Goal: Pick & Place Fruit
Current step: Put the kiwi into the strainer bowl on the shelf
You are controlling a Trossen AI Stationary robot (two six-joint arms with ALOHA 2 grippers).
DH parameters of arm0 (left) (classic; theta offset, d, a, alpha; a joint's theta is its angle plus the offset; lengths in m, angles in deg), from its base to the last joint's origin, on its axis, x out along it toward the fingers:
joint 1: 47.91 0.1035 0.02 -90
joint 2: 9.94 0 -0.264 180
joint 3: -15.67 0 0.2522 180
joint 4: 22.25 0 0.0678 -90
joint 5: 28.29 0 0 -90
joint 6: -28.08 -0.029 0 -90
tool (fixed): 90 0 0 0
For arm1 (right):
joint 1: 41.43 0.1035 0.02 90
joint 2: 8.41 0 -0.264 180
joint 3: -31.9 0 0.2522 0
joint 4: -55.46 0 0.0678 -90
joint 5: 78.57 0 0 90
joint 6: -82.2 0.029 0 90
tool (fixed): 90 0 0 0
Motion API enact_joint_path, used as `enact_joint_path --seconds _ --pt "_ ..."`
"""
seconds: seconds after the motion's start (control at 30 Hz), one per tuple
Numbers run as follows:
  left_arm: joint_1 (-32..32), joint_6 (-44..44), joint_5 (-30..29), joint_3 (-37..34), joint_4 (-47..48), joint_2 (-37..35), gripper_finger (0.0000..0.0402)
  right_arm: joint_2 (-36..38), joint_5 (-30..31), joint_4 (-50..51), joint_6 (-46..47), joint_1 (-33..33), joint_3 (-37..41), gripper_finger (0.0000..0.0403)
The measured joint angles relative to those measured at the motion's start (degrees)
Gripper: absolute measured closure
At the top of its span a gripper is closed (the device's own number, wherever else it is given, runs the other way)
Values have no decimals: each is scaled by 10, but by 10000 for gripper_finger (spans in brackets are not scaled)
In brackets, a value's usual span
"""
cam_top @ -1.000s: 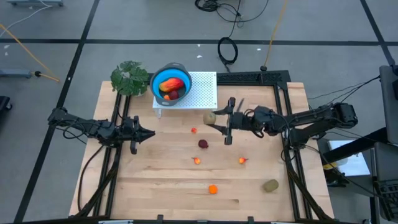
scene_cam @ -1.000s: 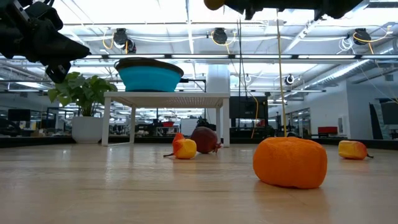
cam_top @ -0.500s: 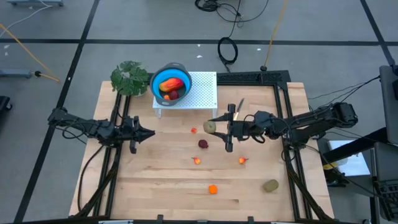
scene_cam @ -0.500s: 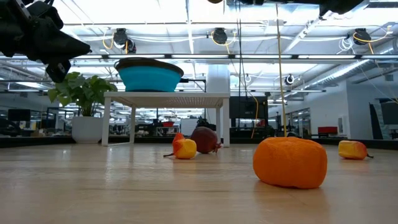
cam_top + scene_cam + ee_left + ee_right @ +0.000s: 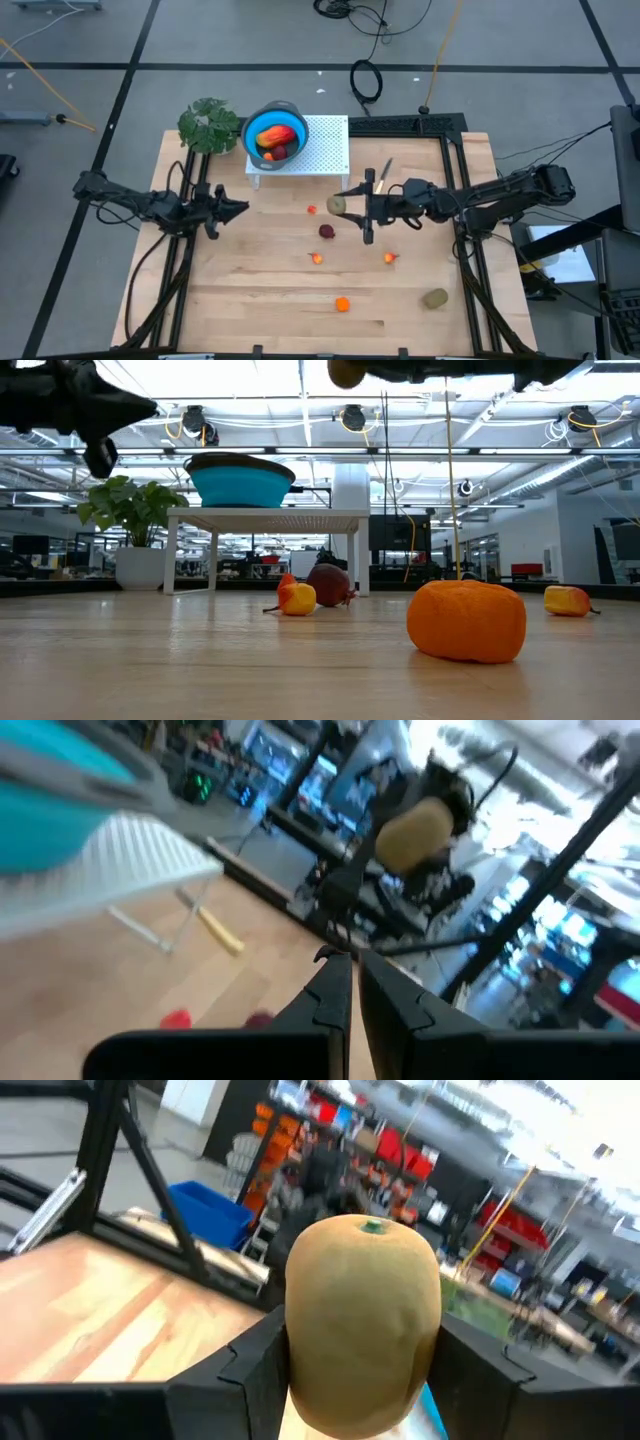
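The right end effector (image 5: 345, 205) grips an olive-brown kiwi (image 5: 362, 1323) between its fingers, held in the air above the worktop (image 5: 250, 300), just in front of the white perforated stand (image 5: 320, 145). On that stand sits a blue bowl (image 5: 262, 127) holding red and orange fruit. A dark red ball (image 5: 327, 231), small orange-red pieces and an orange ball (image 5: 467, 619) lie scattered on the wood. The left end effector (image 5: 243, 208), fingers closed and empty, hovers at the left side.

Even, bright overhead light fills the high view, with only soft shadows on the wooden table (image 5: 260, 300). In the low view, ceiling lights (image 5: 352, 418) glare white. The left wrist view is heavily motion-blurred; the right wrist view's background is soft.
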Motion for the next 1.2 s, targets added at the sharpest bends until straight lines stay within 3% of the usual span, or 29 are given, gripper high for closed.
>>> enact_joint_path --seconds 0.23,0.37,0.77,1.0,1.2 --pt "0 -74 -22 1 -187 120 378 0 0 48 52 -15 0 211" --pt "0 -82 -39 24 -238 197 351 0 -2 48 71 -26 0 212" --pt "2 -141 -51 172 -251 391 206 0 -2 86 72 -38 0 211" --pt "28 -173 -38 269 -237 495 149 0 -2 98 72 -38 0 210" --pt "52 -196 -1 351 -153 579 112 0 -32 98 72 -38 0 209"
